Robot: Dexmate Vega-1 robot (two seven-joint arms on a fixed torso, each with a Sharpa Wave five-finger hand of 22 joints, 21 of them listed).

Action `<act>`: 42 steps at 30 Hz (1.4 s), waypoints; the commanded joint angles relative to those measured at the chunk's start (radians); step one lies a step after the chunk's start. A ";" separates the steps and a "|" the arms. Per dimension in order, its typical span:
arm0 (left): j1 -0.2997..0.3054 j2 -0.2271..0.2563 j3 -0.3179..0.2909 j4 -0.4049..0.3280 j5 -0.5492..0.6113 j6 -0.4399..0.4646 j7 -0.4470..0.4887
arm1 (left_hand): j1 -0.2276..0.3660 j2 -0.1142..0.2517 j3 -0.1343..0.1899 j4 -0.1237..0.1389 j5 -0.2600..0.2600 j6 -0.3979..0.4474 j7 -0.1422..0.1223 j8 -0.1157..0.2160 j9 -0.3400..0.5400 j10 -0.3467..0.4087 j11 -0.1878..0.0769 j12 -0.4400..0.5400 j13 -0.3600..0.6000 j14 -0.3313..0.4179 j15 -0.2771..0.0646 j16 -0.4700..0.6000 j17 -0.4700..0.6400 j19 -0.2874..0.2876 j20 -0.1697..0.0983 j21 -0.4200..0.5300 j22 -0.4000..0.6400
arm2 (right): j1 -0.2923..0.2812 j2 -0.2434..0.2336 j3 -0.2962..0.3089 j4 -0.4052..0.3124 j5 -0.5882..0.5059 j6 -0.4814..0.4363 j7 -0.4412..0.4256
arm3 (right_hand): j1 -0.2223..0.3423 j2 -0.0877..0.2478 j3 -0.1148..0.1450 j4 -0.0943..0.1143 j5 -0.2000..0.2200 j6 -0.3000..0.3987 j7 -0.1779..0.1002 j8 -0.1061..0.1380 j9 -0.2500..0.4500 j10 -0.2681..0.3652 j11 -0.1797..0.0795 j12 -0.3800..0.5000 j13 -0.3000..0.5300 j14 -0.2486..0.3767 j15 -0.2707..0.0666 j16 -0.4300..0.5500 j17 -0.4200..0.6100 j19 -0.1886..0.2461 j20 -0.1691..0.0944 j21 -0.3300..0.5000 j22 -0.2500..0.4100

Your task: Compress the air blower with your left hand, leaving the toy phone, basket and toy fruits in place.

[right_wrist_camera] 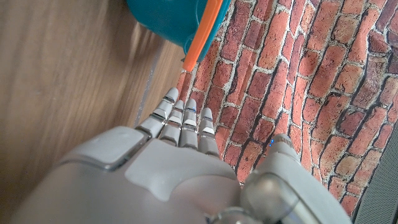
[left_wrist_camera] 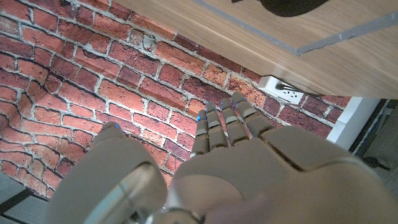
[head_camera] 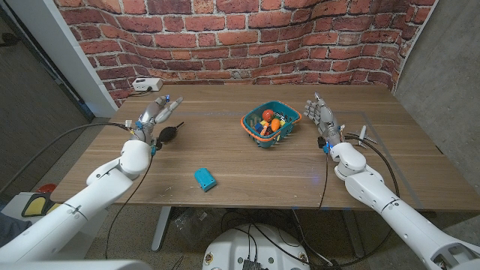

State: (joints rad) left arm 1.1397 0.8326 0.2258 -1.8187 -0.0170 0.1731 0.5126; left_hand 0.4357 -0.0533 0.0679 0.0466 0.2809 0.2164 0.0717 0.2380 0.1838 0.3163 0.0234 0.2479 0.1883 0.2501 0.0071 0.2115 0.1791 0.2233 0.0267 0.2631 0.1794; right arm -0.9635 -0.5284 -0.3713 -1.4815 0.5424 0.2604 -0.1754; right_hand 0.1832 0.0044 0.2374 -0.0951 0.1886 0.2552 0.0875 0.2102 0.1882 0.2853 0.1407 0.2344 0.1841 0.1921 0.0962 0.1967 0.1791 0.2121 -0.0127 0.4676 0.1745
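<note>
Left hand [head_camera: 156,114] is up over the far-left part of the bench [head_camera: 225,161], fingers spread apart, nothing in them. The air blower [head_camera: 168,135], black bulb w/ a thin nozzle, lies on the wood just beside that hand, on its near side. Can't tell from the head view if anything's touching it; looks apart to me. In the left wrist view the hand's fingers point off past the bench edge at the brick wall [head_camera: 247,37], and a dark rounded shape shows on the wood, prob. the blower.

So progress: squeeze not done yet, by my read. Hand is near but hasn't closed round the bulb. Left to do: drop onto it, wrap, compress.

Right hand [head_camera: 322,116] stands on the right, fingers apart but a bit curled, empty, just beside the basket [head_camera: 289,117].

Count: 1 air blower. 1 basket, teal w/ orange handle, mid-bench toward the far side. 1 toy phone [head_camera: 205,178], teal block, near-centre, well apart from both hands. Toy fruits [head_camera: 268,122] piled inside the basket, red and orange bits visible, too jumbled to count exactly. 1 white power strip [head_camera: 146,85] at the far-left corner.

Nothing off-limits looks disturbed.
</note>
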 commanded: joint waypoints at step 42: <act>-0.276 0.211 0.320 -0.262 0.175 0.832 -0.245 | 0.044 0.007 -0.002 -0.021 -0.025 0.029 -0.020 -0.007 0.008 0.035 -0.022 -0.008 0.007 0.042 -0.017 -0.002 0.006 0.070 0.026 0.016 0.008 | -0.005 0.004 -0.002 0.004 0.006 -0.010 -0.010 | 0.012 0.007 0.001 -0.009 -0.004 0.007 0.007 -0.008 0.004 0.012 0.001 0.002 0.005 0.006 0.000 -0.003 0.006 0.008 -0.002 -0.015 0.003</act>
State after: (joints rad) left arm 0.9358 0.9950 0.4622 -2.0483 0.1336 0.8957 0.3485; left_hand 0.4724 -0.0504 0.0624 0.0356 0.2620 0.2343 0.0539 0.2314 0.1887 0.3363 0.0036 0.2400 0.1933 0.2786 -0.0106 0.2068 0.1790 0.2823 0.0607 0.2708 0.1842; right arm -0.9665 -0.5252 -0.3728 -1.4759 0.5481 0.2500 -0.1830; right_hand 0.1885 0.0097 0.2317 -0.1007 0.1846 0.2553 0.0875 0.2033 0.1881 0.2852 0.1407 0.2344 0.1840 0.1921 0.0959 0.1967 0.1790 0.2118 -0.0126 0.4529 0.1744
